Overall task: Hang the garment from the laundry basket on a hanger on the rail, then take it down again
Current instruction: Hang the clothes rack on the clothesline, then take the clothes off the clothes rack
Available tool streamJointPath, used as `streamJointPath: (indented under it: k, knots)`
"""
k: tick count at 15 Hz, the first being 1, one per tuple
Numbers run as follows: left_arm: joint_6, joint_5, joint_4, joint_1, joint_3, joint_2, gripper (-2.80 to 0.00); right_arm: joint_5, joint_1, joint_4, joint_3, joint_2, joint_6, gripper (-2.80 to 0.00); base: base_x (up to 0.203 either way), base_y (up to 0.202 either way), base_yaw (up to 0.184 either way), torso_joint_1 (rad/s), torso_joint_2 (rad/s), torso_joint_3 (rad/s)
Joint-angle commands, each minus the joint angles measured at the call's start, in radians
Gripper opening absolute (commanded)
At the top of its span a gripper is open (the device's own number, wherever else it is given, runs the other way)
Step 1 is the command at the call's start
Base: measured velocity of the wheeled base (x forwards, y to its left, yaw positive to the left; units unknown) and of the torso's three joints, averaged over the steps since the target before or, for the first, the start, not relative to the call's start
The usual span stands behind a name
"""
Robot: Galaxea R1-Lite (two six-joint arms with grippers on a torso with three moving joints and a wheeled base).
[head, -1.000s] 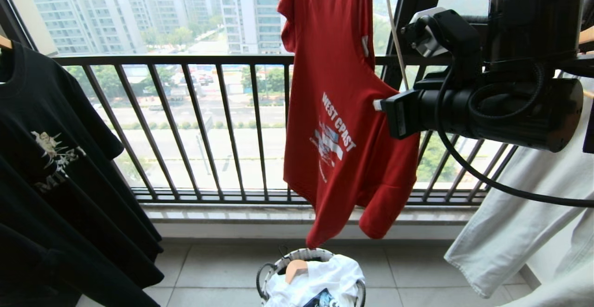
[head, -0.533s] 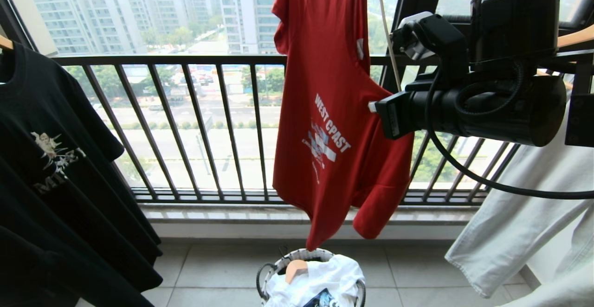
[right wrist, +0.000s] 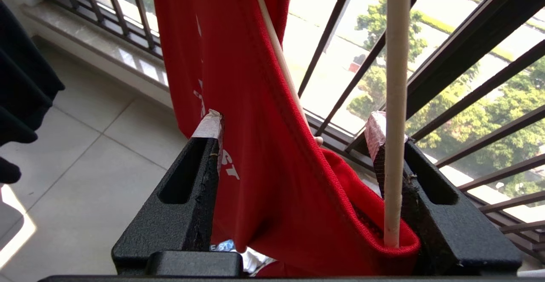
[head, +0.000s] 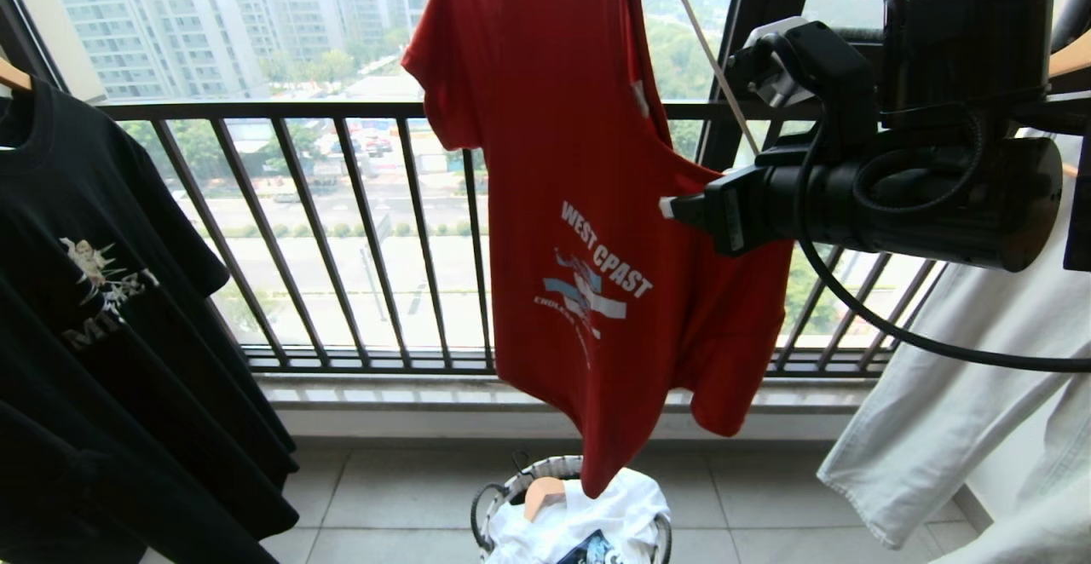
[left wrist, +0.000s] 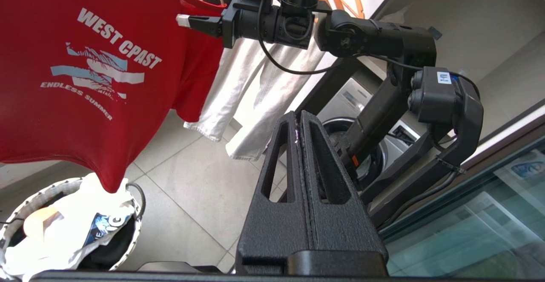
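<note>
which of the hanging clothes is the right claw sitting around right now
The red T-shirt with the "WEST" print. Its neckline lies between the open fingers of the right claw; the black T-shirt and the white garment hang off to either side.

A pale tiled floor carries the laundry basket, which stands just in front of the window ledge.

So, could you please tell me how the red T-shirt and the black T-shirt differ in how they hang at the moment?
The red T-shirt hangs crooked, bunched towards one side, with its hem tip dangling over the laundry basket; the black T-shirt hangs spread out at the left edge. The red one lies between the open fingers of the right end effector, beside a thin off-white hanger; nothing touches the black one. Both have chest prints.
</note>
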Motion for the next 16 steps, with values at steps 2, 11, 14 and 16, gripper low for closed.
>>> streamJointPath:
  k: [2,11,14,16]
  knots:
    - [-0.004,-0.008,-0.006,0.0,0.007,-0.002,-2.8,0.001,0.001,-0.003,0.039,-0.073,0.035,0.0,0.0,0.0,0.0,0.0,0.0,0.0]
    - [0.002,-0.008,-0.006,0.0,0.018,-0.014,-2.8,0.001,-0.003,-0.077,0.231,-0.403,0.285,0.0,0.0,0.0,0.0,0.0,0.0,0.0]
    - [0.004,-0.008,-0.006,0.0,0.025,-0.02,-2.8,0.0,-0.057,-0.081,0.224,-0.474,0.306,0.0,0.0,0.0,0.0,0.0,0.0,0.0]
    - [0.009,-0.008,-0.005,0.0,0.026,-0.02,-2.8,0.001,-0.114,-0.082,0.209,-0.493,0.308,0.0,0.0,0.0,0.0,0.0,0.0,0.0]
